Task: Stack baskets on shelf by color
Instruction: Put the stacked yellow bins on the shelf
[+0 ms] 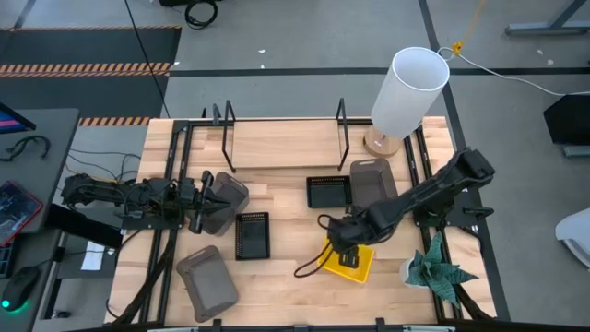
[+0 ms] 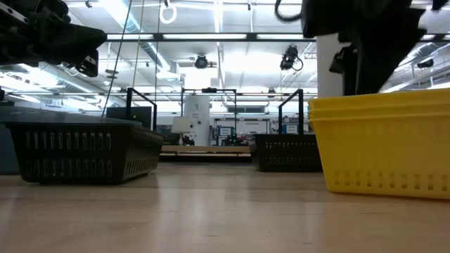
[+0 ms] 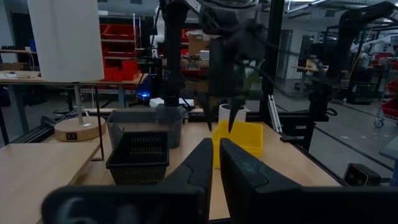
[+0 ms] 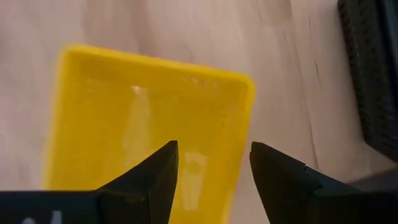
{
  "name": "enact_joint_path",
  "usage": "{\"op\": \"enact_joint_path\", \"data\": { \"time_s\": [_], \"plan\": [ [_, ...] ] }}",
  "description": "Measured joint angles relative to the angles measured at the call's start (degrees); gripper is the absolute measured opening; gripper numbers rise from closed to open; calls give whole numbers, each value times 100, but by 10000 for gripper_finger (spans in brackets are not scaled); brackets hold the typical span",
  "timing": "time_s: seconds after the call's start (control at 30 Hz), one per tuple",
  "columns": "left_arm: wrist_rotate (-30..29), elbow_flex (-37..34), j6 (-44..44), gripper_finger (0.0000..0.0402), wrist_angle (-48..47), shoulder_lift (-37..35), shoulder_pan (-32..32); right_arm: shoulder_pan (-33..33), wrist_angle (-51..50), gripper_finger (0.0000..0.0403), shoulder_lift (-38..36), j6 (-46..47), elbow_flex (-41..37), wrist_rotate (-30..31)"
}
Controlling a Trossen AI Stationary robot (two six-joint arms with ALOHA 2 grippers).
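The right gripper (image 4: 213, 177) hangs over a bright yellow plastic basket (image 1: 357, 262) on the near right part of the table. Its two dark fingers are a little way apart, and nothing is between them. One long edge of the basket lies under the gap. The basket is a box shape with a smooth rim and thin slits down its walls. In the low view a second yellow rim shows just above the first one, so yellow baskets sit one inside another.

The left gripper (image 3: 213, 163) is at the left side of the table, over a deep gray basket with rounded corners (image 1: 224, 203). Its fingers are nearly together, with only a thin slit between them, and they hold nothing.

A black basket with small holes (image 1: 253, 234) in its walls lies in the middle of the table. Another black basket (image 1: 328, 191) sits farther back, just beside a gray basket (image 1: 372, 183). One more gray basket (image 1: 206, 281) lies at the near left.

The shelf (image 1: 284, 145) is a pale wooden board at the far side, with thin black metal loops at its ends. No basket is on it.

The table (image 1: 286, 281) is made of light wooden planks. A white lamp with a round wooden foot (image 1: 406, 94) stands at the far right, and a green spiky plant (image 1: 439, 268) at the near right. The room behind is large, with bright ceiling lights.
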Motion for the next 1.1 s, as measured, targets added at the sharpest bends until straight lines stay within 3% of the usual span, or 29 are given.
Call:
{"op": "enact_joint_path", "data": {
  "time_s": [0.27,0.57,0.77,1.1],
  "plan": [
    [-1,0,-2,30,5,0,0,-14,-1131,204,1095,-1362,1431,369],
    [0,0,0,37,5,0,2,-14,-1895,204,1815,-3007,2732,461],
    [-1,-1,-1,29,6,-1,1,30,-1910,202,1899,-4854,2723,289],
    [-1,-1,-1,38,7,0,2,27,-1387,167,1904,-5956,2243,184]
  ]
}}
